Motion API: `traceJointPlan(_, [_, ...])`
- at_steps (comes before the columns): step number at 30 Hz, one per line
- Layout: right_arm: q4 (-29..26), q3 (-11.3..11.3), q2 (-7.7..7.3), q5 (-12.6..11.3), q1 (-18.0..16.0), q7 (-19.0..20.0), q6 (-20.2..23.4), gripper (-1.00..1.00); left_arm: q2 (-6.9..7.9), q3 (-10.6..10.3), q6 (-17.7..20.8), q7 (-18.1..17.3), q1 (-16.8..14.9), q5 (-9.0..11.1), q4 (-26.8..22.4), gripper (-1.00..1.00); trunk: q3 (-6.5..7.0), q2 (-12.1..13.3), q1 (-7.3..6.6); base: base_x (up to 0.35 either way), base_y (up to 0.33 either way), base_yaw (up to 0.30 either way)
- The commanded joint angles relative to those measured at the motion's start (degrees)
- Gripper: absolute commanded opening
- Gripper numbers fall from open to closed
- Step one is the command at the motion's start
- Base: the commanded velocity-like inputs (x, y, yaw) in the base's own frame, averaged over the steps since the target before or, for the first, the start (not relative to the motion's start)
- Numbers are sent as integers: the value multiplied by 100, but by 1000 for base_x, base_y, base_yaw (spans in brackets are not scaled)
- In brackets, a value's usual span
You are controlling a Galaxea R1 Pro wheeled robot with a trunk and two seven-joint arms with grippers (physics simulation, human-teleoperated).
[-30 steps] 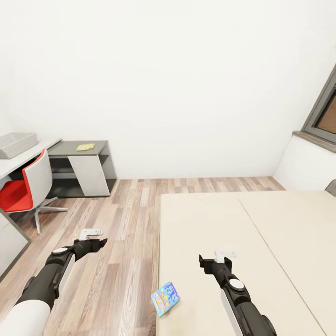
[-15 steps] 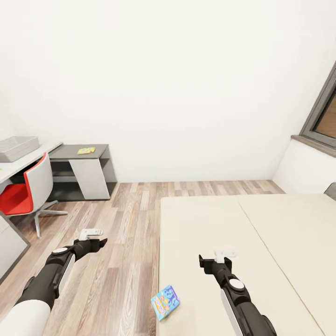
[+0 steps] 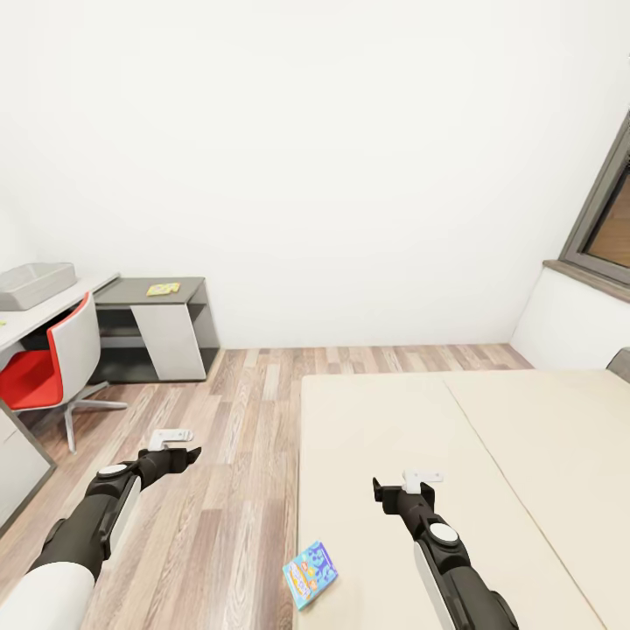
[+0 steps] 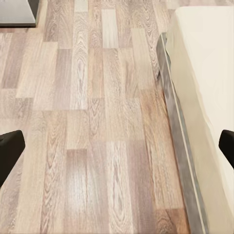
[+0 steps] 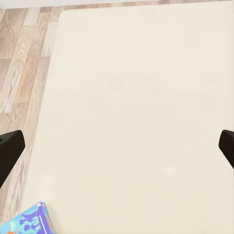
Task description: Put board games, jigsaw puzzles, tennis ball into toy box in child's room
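A blue board game (image 3: pixel 311 573) lies at the bed's (image 3: pixel 490 455) near left corner. The right pincer (image 3: pixel 418 480) hangs wide above the mattress, likely staged to grasp it. The left pincer (image 3: pixel 171 437), also wide, idles over the floor (image 3: pixel 236 420).

Head cam looks down over bed (image 3: pixel 455 455); both wrist cams share its edge.
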Motion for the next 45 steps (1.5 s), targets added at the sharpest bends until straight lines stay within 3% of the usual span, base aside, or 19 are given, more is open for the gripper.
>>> traceJointPlan(1, [-8, 11, -1, 9, -4, -32, 37, 100, -4, 21, 23, -52, -5, -59, -9, 100, -3, -12, 4, 0, 0, 0])
traceJointPlan(45, [5, 11, -1, 9, -4, -33, 28, 100, -4, 17, 23, -55, -5, -60, -9, 100, 417, -12, 4, 0, 0, 0])
